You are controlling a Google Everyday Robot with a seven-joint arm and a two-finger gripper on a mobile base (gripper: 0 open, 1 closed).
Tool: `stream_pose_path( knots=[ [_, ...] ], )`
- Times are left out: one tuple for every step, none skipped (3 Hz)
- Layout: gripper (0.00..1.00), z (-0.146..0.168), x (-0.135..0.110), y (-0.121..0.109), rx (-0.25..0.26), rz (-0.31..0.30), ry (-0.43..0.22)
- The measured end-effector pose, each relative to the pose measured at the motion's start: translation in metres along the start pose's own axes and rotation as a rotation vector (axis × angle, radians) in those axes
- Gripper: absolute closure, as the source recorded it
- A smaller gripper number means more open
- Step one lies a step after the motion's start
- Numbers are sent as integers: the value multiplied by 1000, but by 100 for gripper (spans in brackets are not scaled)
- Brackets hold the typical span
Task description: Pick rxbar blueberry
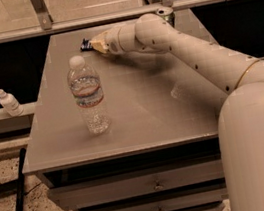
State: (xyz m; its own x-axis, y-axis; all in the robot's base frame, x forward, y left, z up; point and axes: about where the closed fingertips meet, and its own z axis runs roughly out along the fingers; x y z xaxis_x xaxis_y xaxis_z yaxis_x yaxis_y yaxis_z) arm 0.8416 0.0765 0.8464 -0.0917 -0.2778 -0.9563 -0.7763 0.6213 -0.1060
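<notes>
One grey table [140, 121] with drawers [156, 187] beneath fills the middle of the view. The robot's white arm [199, 57] reaches from the lower right across the tabletop toward its far edge. A clear water bottle [89, 97] stands upright near the table's left front. A pump bottle [8, 101] sits on a ledge off to the left, and a drink can [165, 14] stands at the far edge behind the arm. The gripper [97, 43] lies low at the far left of the tabletop, right against the rxbar blueberry [85, 44], whose dark wrapper pokes out to its left. The gripper is closing, but whether it has hold of the bar cannot be told.
</notes>
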Motion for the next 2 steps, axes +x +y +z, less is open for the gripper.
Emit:
stream_pose_path(
  knots=[
    [100,-8,-6,9,-13,-3,-2],
    [100,-17,-15,17,-22,-12,-5]
  ],
)
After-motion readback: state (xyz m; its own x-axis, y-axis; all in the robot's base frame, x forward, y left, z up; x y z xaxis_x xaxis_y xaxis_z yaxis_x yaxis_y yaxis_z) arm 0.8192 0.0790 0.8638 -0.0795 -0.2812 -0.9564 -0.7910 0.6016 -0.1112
